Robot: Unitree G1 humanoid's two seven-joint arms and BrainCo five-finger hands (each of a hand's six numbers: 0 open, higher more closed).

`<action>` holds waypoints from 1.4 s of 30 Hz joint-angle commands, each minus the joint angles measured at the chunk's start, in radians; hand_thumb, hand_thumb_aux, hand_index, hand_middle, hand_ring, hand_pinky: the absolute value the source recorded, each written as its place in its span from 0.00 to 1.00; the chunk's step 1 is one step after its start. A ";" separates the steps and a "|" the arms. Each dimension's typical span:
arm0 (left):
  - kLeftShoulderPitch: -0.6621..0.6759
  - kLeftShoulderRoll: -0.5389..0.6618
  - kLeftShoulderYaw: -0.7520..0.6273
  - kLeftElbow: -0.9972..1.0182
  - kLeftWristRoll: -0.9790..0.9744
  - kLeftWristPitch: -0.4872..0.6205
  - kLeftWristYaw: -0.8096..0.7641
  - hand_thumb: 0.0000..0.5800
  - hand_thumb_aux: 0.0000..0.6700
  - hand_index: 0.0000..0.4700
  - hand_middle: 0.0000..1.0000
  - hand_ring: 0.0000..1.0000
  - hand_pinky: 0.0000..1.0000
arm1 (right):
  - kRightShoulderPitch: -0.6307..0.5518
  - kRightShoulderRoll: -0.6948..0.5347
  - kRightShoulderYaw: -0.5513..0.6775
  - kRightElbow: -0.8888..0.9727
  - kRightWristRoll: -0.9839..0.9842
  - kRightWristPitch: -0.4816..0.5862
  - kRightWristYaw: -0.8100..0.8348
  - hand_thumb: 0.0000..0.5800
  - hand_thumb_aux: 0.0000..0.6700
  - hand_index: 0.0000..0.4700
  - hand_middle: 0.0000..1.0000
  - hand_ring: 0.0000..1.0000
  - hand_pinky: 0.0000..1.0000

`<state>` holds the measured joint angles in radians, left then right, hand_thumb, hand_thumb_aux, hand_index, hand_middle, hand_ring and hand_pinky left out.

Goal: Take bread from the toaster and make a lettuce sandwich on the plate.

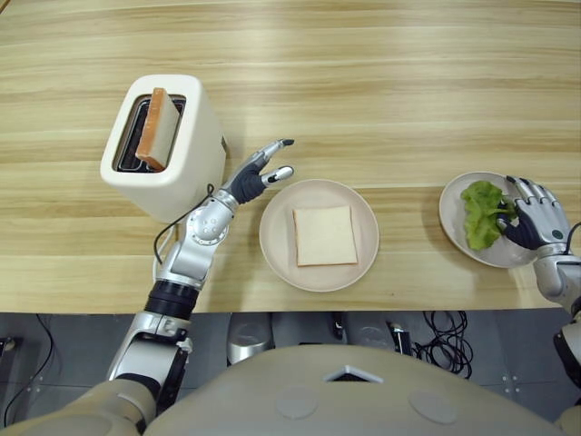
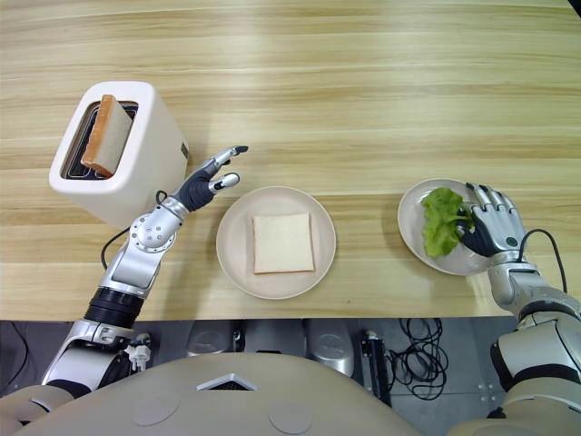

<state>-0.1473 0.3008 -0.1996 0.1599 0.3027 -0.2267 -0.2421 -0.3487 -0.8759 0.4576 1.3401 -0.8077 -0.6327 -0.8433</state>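
Observation:
A cream toaster (image 1: 177, 145) stands at the left with one slice of toast (image 1: 158, 129) sticking up from its slot. A pale plate (image 1: 277, 250) in the middle holds a flat slice of white bread (image 1: 324, 234). My left hand (image 1: 257, 174) hovers between toaster and plate, fingers stretched out and empty. At the right, a smaller plate (image 1: 451, 213) carries green lettuce (image 1: 480, 213). My right hand (image 1: 533, 215) rests over this plate's right side, fingers mostly open at the lettuce edge.
The wooden table (image 1: 381, 82) stretches wide behind the plates. A black cord (image 1: 163, 238) runs from my left wrist along the arm. Cables lie on the floor below the table edge.

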 commanded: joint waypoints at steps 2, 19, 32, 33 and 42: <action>-0.014 0.003 -0.005 0.030 0.004 -0.004 0.005 0.00 0.00 0.00 0.00 0.00 0.00 | -0.031 0.010 0.022 -0.017 -0.012 -0.030 -0.015 1.00 1.00 0.98 0.00 0.00 0.00; -0.011 0.014 0.035 0.023 -0.017 -0.017 0.026 0.00 0.00 0.00 0.00 0.00 0.00 | -0.191 0.023 0.042 -0.389 -0.080 -0.316 -0.100 1.00 1.00 0.98 1.00 1.00 1.00; -0.021 0.018 0.070 0.048 -0.043 -0.029 0.040 0.00 0.00 0.00 0.00 0.00 0.00 | -0.078 0.104 -0.028 -0.880 0.097 -0.417 0.259 1.00 1.00 0.98 1.00 1.00 1.00; -0.022 0.017 0.070 0.051 -0.045 -0.030 0.040 0.00 0.00 0.00 0.00 0.00 0.00 | -0.067 0.113 -0.030 -0.905 0.124 -0.420 0.296 1.00 1.00 0.98 1.00 1.00 1.00; -0.032 0.008 0.059 0.094 -0.039 -0.041 0.053 0.00 0.00 0.00 0.00 0.00 0.00 | 0.026 0.165 0.008 -1.011 0.354 -0.427 0.646 1.00 1.00 0.98 1.00 1.00 1.00</action>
<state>-0.1769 0.3058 -0.1418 0.2277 0.2629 -0.2641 -0.1933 -0.3434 -0.7175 0.4438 0.3410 -0.5008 -1.0546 -0.2879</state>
